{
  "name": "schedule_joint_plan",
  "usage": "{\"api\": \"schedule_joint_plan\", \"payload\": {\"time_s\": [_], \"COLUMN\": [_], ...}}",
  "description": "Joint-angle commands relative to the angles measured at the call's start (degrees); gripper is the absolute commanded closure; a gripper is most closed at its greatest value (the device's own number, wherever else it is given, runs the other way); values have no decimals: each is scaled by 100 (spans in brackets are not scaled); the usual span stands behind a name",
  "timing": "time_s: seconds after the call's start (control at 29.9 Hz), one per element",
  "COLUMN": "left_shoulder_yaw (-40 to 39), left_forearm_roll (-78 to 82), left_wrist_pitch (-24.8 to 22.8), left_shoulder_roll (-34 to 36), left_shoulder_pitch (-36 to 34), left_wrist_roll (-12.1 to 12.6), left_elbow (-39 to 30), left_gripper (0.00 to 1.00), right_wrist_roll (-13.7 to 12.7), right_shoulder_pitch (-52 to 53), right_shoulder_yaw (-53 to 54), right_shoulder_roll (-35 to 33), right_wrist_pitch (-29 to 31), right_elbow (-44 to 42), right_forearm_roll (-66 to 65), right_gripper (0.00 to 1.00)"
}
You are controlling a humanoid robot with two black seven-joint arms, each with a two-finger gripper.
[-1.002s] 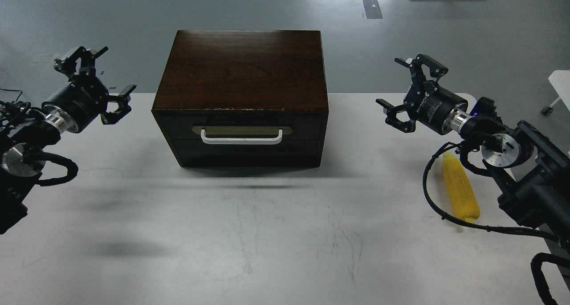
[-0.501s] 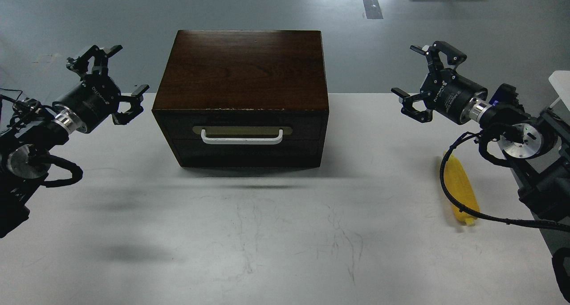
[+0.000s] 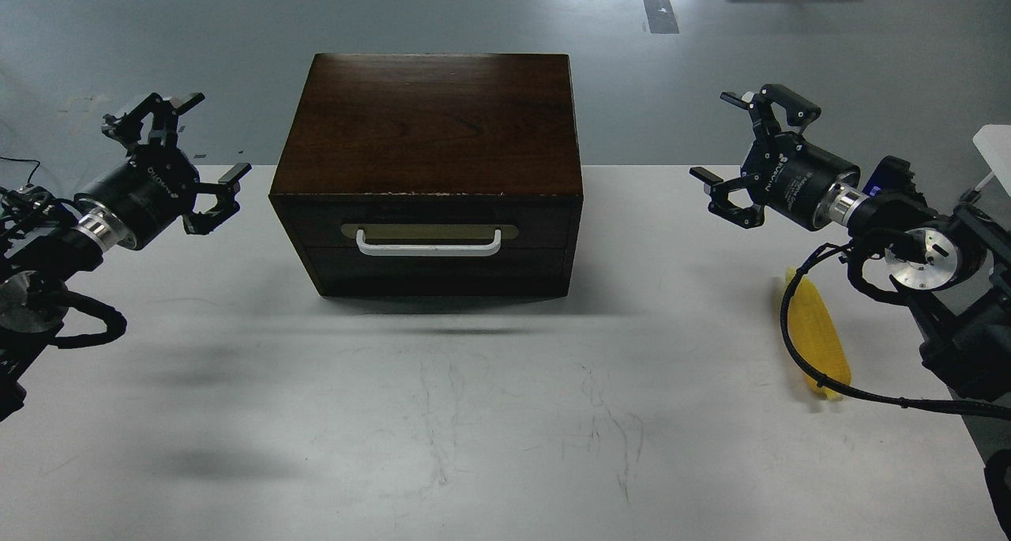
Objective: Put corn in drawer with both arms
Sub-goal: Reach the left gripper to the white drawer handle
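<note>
The box (image 3: 426, 170) sits in the middle of the table (image 3: 474, 415), and its drawer (image 3: 430, 245) faces the robot. The drawer is shut, so nothing can go in yet. The white handle (image 3: 428, 245) is on the front, easy to reach.

The corn (image 3: 821, 340) lies flat on the table on the right side, well away from the box. A black cable (image 3: 790, 328) crosses over it. Nothing holds the corn.

The left claw (image 3: 186, 150) hangs in the air to the left of the box, with its fingers spread apart and empty. The right claw (image 3: 738, 154) hangs to the right of the box, above the table and beyond the corn, fingers apart and empty too.

Both are wide so they are ready to grab. I think one arm needs to pull the handle first, and the other can pick up the corn.
</note>
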Motion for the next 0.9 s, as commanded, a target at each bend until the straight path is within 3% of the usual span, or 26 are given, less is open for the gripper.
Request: {"api": "schedule_joint_plan", "payload": {"time_s": [0.0, 0.2, 0.27, 0.43, 0.5, 0.63, 0.7, 0.87], "left_shoulder_yaw": [0, 9, -35, 35, 35, 62, 53, 97], "left_forearm_roll": [21, 1298, 2362, 3826, 4046, 4502, 5631, 8004], "left_wrist_pitch": [0, 49, 687, 1998, 2858, 3143, 3317, 3960], "left_shoulder_roll": [163, 752, 857, 1490, 1928, 2422, 2458, 2125], "left_shoulder_pitch": [-8, -95, -95, -17, 19, -16, -43, 10], "left_wrist_roll": [-241, -1110, -1521, -1521, -1521, -1521, -1521, -1521], "left_elbow": [4, -233, -303, -1330, -2259, -3352, -3948, -4224], "left_gripper": [1, 1, 1, 1, 1, 2, 5, 9], "right_wrist_roll": [1, 9, 18, 27, 36, 45, 53, 62], "right_shoulder_pitch": [-5, -13, -13, -48, -75, -92, -127, -171], "right_shoulder_yaw": [-8, -8, -8, -8, 1, 27, 36, 36], "right_shoulder_roll": [9, 9, 18, 18, 9, 9, 0, 0], "right_wrist_pitch": [-9, -18, -18, -27, -27, -27, -36, -36], "right_elbow": [0, -8, -8, -8, -17, -26, -26, -35], "right_forearm_roll": [0, 0, 0, 0, 0, 0, 0, 0], "right_gripper": [0, 0, 0, 0, 0, 0, 0, 0]}}
